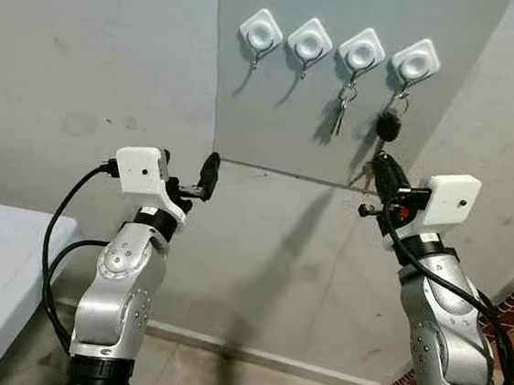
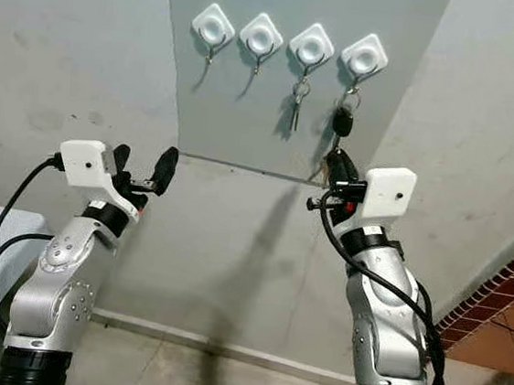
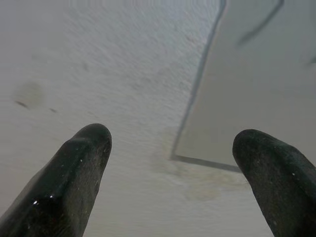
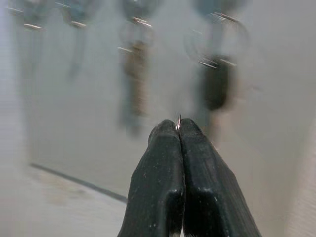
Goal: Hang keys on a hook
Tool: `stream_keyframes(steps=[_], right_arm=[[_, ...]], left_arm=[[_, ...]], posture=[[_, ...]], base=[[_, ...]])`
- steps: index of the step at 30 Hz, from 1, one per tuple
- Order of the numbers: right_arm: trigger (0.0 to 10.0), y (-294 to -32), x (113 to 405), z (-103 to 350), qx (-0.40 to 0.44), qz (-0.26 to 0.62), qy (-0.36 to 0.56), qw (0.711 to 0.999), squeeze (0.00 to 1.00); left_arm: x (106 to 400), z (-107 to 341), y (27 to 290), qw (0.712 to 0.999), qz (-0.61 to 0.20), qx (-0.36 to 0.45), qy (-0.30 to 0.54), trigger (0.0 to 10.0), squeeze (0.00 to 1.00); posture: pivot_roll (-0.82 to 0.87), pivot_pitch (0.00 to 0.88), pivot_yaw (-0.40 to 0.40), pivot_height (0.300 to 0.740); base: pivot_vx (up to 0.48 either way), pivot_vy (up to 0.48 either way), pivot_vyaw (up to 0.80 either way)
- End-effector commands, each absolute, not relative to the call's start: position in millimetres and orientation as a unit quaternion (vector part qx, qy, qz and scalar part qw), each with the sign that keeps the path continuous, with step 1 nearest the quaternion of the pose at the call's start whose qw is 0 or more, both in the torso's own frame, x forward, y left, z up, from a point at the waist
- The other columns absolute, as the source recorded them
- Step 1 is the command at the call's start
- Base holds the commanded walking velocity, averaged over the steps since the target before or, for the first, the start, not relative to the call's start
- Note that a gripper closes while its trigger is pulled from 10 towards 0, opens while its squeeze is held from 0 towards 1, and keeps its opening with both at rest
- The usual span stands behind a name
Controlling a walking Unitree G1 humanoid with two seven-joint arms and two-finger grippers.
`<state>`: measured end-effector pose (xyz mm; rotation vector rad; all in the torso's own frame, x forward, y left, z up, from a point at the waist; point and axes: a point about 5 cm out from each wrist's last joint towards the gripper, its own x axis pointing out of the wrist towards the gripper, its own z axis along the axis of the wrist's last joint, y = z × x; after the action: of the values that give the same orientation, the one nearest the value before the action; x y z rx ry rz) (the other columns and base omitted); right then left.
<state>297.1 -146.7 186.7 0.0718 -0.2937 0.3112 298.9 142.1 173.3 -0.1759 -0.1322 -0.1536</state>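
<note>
The right claw (image 1: 381,171) was closed on a thin metal piece of the keys (image 1: 363,174), which hung just below the rightmost hook (image 1: 402,86). That hook, already occupied, lay above the claw. The left claw (image 1: 205,174) was held open, well apart.
</note>
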Motion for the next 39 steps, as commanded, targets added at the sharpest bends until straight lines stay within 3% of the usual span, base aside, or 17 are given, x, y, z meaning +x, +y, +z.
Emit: stream_keyframes(steps=[1,17,39], right_arm=[[10.0,-139.3,300.6,195.2,0.036,0.184,-0.154,0.970,0.00],[10.0,-106.0,320.2,226.3,0.059,0.282,-0.193,0.938,0.00],[10.0,-97.0,342.2,250.1,0.062,0.278,-0.241,0.928,0.00]], left_arm=[[299.4,182.9,137.9,0.990,-0.090,-0.077,-0.080,10.0,0.00],[295.3,205.1,112.0,0.980,-0.152,-0.061,-0.111,10.0,0.00],[290.5,222.4,96.9,0.971,-0.192,-0.064,-0.125,10.0,0.00]], posture=[[-0.01,0.000,-0.028,0.740],[0.02,0.019,-0.053,0.740],[0.03,0.032,-0.050,0.740]], base=[[0.000,0.000,0.00],[0.000,0.000,0.00],[0.000,0.000,0.00]])
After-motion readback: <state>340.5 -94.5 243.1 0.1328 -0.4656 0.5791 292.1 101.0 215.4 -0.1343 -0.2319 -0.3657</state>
